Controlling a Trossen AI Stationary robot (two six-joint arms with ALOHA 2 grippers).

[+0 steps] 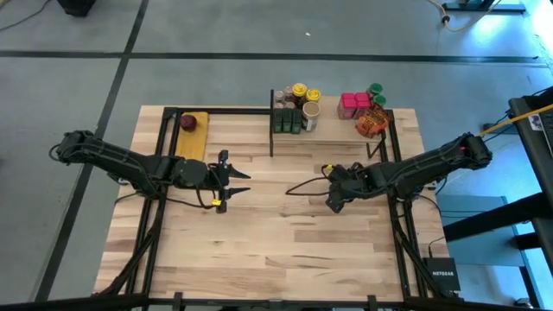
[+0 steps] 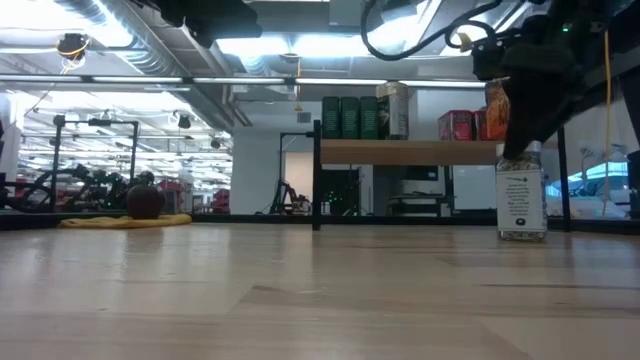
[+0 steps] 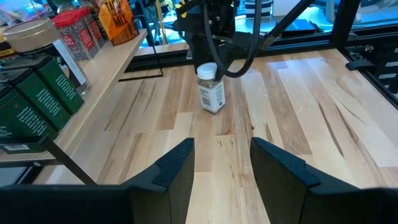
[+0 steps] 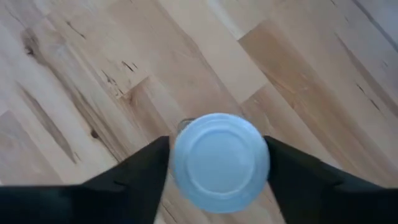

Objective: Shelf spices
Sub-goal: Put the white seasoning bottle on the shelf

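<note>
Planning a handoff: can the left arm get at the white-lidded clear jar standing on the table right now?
Probably not: the right pincer straddles the white-lidded clear jar from above, blocking its lid and sides. The open left pincer faces it across bare planks, though.

- The right gripper (image 1: 333,204) points straight down in front of the shelf (image 1: 333,130), a finger on each side of a white-lidded jar (image 4: 219,160).
- The left gripper (image 1: 238,182) waits level, left of that jar, fingers spread apart.
</note>
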